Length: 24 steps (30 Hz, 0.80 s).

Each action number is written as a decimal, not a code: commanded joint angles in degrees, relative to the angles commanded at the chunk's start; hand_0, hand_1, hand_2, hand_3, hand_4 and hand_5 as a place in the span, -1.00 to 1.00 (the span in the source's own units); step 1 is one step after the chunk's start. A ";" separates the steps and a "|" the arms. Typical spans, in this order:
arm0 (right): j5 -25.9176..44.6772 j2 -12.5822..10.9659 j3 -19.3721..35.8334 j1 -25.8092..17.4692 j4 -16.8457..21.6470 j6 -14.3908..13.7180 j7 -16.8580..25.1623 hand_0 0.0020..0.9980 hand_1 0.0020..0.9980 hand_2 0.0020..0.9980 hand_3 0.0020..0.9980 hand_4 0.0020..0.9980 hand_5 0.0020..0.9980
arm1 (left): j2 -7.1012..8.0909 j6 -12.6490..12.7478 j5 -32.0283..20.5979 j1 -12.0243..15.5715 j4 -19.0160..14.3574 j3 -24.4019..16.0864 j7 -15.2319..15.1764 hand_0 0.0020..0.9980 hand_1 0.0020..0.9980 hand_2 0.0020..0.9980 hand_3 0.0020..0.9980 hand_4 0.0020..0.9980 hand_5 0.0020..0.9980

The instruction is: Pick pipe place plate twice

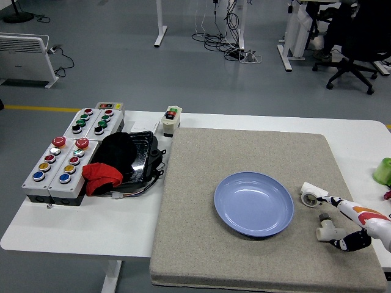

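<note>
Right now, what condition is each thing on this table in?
Round blue plate: empty, flat on the grey mat.
White T-shaped pipe fitting: on the mat beside the plate, at the right robot hand; whether it is gripped is unclear.
White pipe piece: lying on the mat, untouched.
Grey push-button boxes: standing at the table's left, untouched.

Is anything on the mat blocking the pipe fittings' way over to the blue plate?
Nothing visible. Both white pipe fittings lie on the mat just right of the empty blue plate, with bare mat between. The right hand is beside the nearer fitting.
</note>
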 joint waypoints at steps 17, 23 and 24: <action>-2.76 -1.27 -3.29 2.87 -3.53 1.45 0.00 0.84 0.75 0.82 0.68 0.50 -0.71 | -0.04 -0.01 -0.27 0.04 -0.04 0.13 -0.02 0.24 0.17 0.02 0.17 -0.47 1.00; -3.13 -1.25 -4.02 3.95 -4.74 2.47 -0.08 0.66 0.59 0.58 0.56 0.46 -0.74 | -0.09 0.02 -0.10 0.06 -0.02 0.00 0.08 0.25 0.17 0.02 0.17 -0.46 1.00; -3.20 -1.26 -4.03 3.98 -4.87 2.73 -0.11 0.66 0.59 0.58 0.56 0.46 -0.74 | -0.10 0.03 -0.18 0.09 -0.02 0.04 0.06 0.25 0.17 0.02 0.17 -0.46 1.00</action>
